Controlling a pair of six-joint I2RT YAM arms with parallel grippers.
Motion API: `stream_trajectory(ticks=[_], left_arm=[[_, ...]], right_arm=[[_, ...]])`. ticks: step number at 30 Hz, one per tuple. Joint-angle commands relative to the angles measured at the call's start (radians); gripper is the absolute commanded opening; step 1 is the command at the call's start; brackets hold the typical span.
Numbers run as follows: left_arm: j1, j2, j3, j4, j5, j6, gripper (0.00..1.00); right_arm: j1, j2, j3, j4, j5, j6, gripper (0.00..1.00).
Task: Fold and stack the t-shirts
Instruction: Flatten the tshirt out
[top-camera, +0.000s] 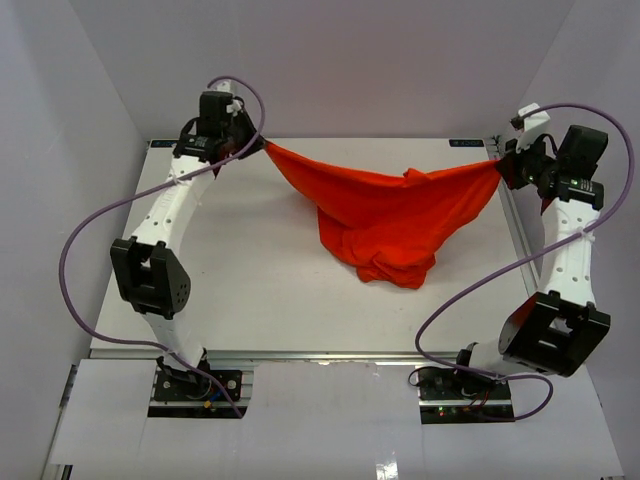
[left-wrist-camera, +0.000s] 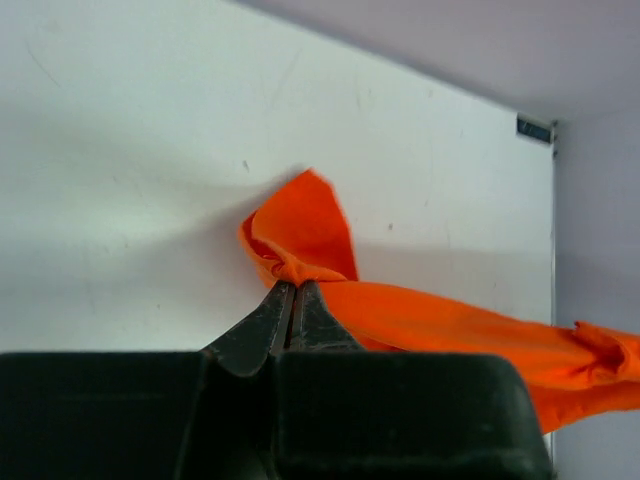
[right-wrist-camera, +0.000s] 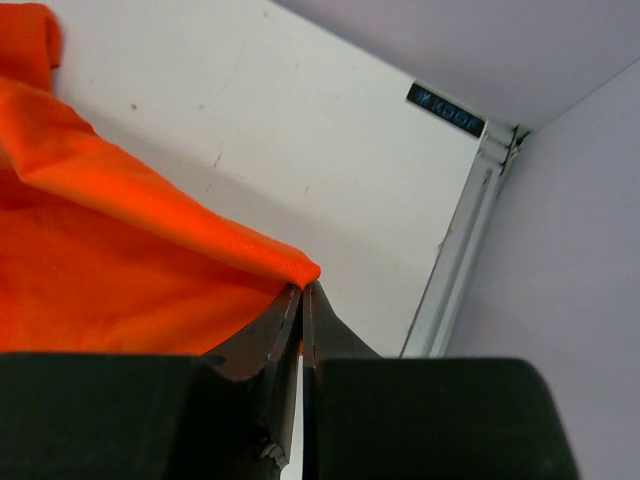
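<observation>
White table (top-camera: 250, 270), t-shirt (top-camera: 390, 215) between left claw (top-camera: 262, 145), right claw (top-camera: 498, 166), sleeves perhaps buried.

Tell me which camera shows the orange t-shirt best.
The top external view: it shows the whole t-shirt hanging between the left tool and right tool, its middle sagging in a bunch. The left wrist view shows only a pinched corner and a strip; the right wrist view only an edge and some fabric.
</observation>
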Motion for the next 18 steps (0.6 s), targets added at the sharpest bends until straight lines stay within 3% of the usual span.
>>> stream_trajectory(ticks=[1, 18], left_arm=[[0.07, -0.096, 0.133, -0.004, -0.004, -0.01, 0.08], [0.102, -0.186, 0.332, -0.001, -0.044, -0.015, 0.08]], right_arm=[[-0.009, 0.016, 0.095, 0.041, -0.067, -0.044, 0.06], [-0.009, 0.137, 0.527, 0.222, -0.184, 0.19, 0.06]])
